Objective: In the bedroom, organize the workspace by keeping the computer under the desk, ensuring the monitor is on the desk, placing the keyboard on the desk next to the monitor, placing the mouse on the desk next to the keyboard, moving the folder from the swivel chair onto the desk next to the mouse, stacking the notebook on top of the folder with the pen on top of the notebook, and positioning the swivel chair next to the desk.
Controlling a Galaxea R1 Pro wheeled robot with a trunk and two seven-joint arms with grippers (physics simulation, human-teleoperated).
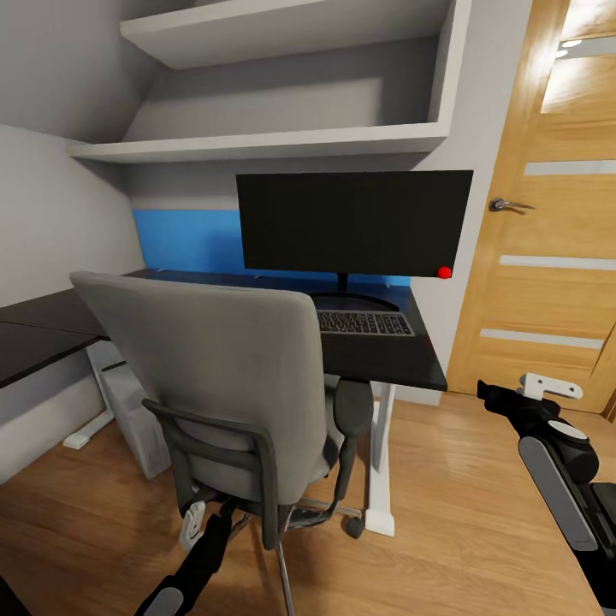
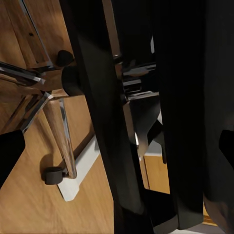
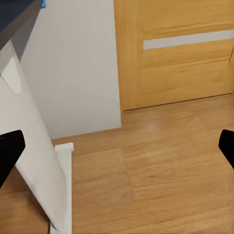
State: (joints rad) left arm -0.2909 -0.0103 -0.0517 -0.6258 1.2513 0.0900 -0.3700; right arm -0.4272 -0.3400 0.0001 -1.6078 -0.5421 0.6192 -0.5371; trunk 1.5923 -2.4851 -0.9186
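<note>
My left jaws (image 1: pixel 193 524), spread open, sit low behind the swivel chair (image 1: pixel 227 385), which stands at the worktop (image 1: pixel 389 355) just ahead; my right jaws (image 1: pixel 505 398), open, hang well right.

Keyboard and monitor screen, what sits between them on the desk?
Only the monitor's curved black stand, just behind the keyboard on the desk, per the head view.

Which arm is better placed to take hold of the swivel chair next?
The left. Its pincer sits low behind the swivel chair, close to the dark frame. The right pincer hangs off to the side near the door, facing floor and a desk leg.
</note>
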